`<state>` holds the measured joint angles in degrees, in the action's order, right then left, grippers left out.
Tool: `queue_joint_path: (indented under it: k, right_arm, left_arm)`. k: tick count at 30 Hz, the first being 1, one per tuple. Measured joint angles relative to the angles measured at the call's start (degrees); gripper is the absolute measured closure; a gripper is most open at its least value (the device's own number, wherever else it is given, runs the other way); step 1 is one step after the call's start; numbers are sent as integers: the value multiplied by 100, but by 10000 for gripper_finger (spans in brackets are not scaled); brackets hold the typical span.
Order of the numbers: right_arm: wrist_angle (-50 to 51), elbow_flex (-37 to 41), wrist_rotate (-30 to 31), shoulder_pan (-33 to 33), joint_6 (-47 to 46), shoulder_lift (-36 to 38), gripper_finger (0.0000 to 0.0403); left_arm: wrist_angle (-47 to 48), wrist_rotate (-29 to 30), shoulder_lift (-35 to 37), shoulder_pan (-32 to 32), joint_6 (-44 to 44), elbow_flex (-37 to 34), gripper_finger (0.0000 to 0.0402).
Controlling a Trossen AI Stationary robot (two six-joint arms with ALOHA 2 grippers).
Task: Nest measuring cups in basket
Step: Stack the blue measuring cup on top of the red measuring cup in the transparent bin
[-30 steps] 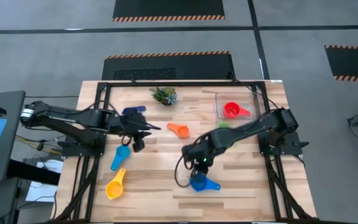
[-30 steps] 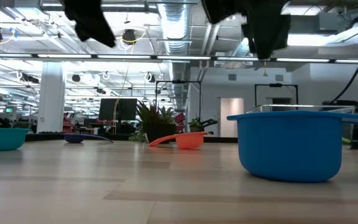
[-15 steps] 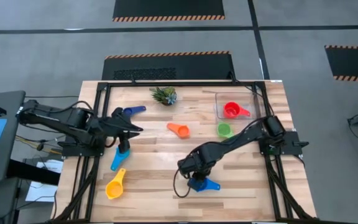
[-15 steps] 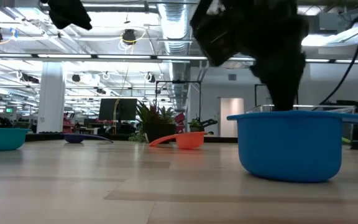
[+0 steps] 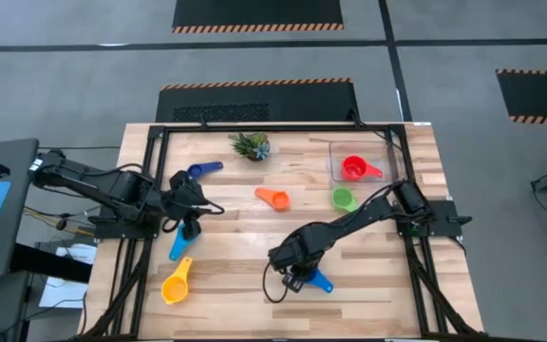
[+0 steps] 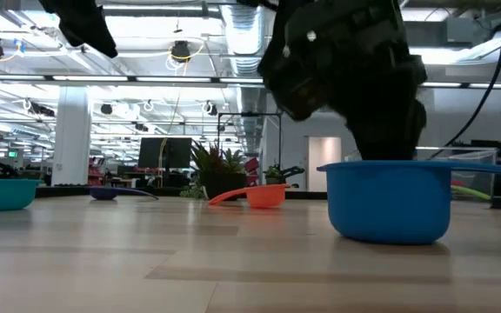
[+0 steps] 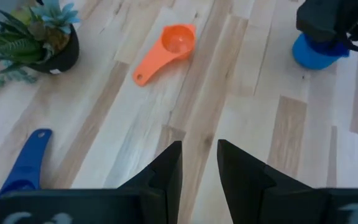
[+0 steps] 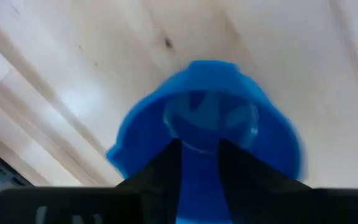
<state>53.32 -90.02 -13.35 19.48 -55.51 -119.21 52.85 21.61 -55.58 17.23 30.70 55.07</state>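
The blue measuring cup (image 5: 317, 280) (image 6: 390, 204) (image 8: 142, 143) stands upright on the table near its near edge, handle pointing right. My right gripper (image 5: 293, 273) (image 6: 388, 143) (image 8: 201, 146) reaches down into it, fingers nearly together. My left gripper (image 5: 194, 217) (image 7: 199, 146) hovers open above the table's left half, holding nothing. The red cup (image 5: 352, 168) sits in the clear basket (image 5: 338, 149). On the wood lie the green cup (image 5: 342, 199), orange cup (image 5: 273, 199) (image 7: 178, 40), dark blue cup (image 5: 196, 172), light blue cup (image 5: 180, 242) and yellow cup (image 5: 176, 283). My right gripper comes at the blue cup from above, pointing steeply down, its fingers (image 8: 166, 171) reaching into the bowl. Blue plastic (image 8: 201, 177) shows through the narrow gap between them. The fingers grip nothing yet. The cup's base rests on the table.
A small potted plant (image 5: 251, 144) (image 7: 39, 37) stands at the far edge, left of the basket. A black frame runs along the table's sides. Bare wood lies in the middle between the orange cup and the blue cup.
My right gripper has come down toward the near edge and into the blue cup, which has shifted a little on the table. My left gripper has drawn back toward the table's left edge.
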Motion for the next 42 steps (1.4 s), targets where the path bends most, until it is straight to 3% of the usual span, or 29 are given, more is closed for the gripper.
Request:
queue_joint_path:
  k: [4,13,25,42]
  right_arm:
    - [20,-221,122,-9,-4,174,276]
    - [372,-402,1335,-17,314,369,276]
    - [614,-383,1337,-3,1090,369,276]
    - [201,363,1221,-52,1083,367,276]
  left_arm:
    - [13,78,-38,-2,0,0,313]
    - [5,161,-83,9,14,0,313]
    - [12,159,-80,9,20,0,313]
    - [18,166,-80,9,20,0,313]
